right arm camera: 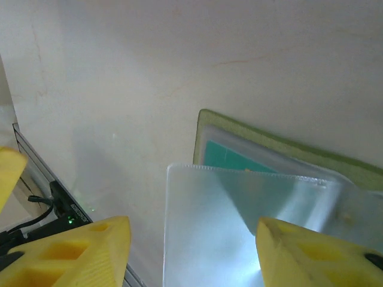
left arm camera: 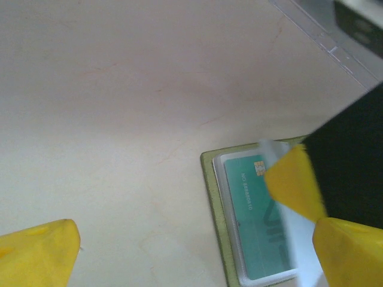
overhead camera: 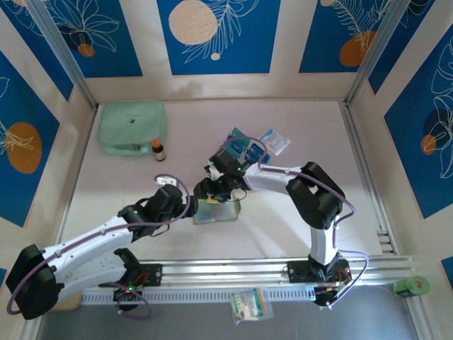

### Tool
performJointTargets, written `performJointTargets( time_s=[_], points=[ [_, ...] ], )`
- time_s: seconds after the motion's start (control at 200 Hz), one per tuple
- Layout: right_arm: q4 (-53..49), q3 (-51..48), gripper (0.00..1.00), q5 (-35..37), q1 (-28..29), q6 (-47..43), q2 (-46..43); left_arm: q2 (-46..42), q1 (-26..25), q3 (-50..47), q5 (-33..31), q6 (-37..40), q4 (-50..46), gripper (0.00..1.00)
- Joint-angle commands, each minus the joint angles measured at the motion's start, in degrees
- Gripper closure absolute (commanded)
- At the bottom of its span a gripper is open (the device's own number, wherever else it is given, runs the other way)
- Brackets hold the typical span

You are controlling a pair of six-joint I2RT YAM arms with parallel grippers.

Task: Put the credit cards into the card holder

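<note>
1. Pale worktop walled by blue floral panels; the card holder lies open at its middle.
2. One teal credit card is pocketed; more credit cards lie farther back, apparently not yet filed.
3. Beside the holder, the left end effector gapes empty. The right end effector, jaws parted, straddles a clear pocket leaf without clamping it.

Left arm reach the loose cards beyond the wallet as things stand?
Probably not: the right arm hangs over the wallet, directly between the left arm and the cards.
</note>
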Motion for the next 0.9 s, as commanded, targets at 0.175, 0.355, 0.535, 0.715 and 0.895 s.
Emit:
performJointTargets(
  time_s=[0.175,0.355,0.535,0.715,0.895],
  points=[
    [-0.4,1.4,0.41,-3.1,0.6,1.6,1.9,-0.7,0.4,-1.0,0.0,-0.6,-0.5,0.0],
    [1.1,0.4,0.41,-3.7,-0.5,2.7,-1.1,1.2,0.5,-1.1,0.5,-0.5,1.0,0.0],
    [2.5,-1.0,0.41,-4.1,-2.6,3.8,-4.5,5.1,0.4,-0.3,2.4,0.6,3.8,0.0],
    [1.8,-3.1,0.41,-4.1,-5.8,3.0,-9.0,11.2,0.4,2.4,4.1,2.4,6.1,0.0],
    [-6.5,-2.4,0.41,0.7,-11.3,-3.6,-14.9,16.6,0.4,3.9,4.8,3.3,7.7,0.0]
  ],
)
